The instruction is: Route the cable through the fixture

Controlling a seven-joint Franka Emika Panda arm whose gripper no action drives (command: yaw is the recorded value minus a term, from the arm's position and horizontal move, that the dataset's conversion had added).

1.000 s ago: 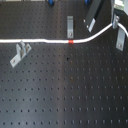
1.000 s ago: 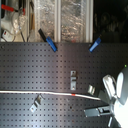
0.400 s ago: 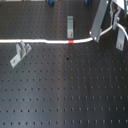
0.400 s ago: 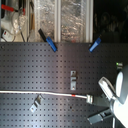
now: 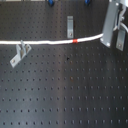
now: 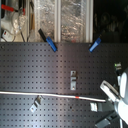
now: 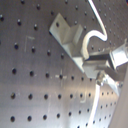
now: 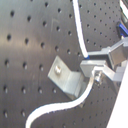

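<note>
Cable [image 5: 45, 42]: white, laid across the black board [image 5: 65, 90] from the first exterior view's left edge to the gripper [image 5: 106, 37] at that view's right; red band [image 5: 74, 39] partway along.
Cable elsewhere: in the second exterior view, stretched from the second exterior view's left edge [image 6: 35, 93] toward the gripper [image 6: 107, 100]; in both wrist views, curving past a bracket into the fingers.
Claw: closed on the cable, pinched between the fingers [image 8: 95, 70] in the second wrist view, likewise in the first wrist view [image 7: 97, 62].
Near bracket [image 7: 67, 32]: grey, angled, bolted to the board just beside the gripped stretch; also in the second wrist view [image 8: 65, 75].
Left bracket [image 5: 19, 54]: standing at the cable's near side, top touching or just under the cord; cannot tell which.
Middle bracket [image 5: 70, 26]: upright behind the cable, close to the red band, apart from the cord.
Right bracket [image 5: 120, 39]: beside the gripper, partly hidden by it.
Blue clamps [image 6: 50, 42]: two at the board's far edge in the second exterior view, well apart from the cable.
Clutter [image 6: 47, 12]: beyond the board, blurred.
</note>
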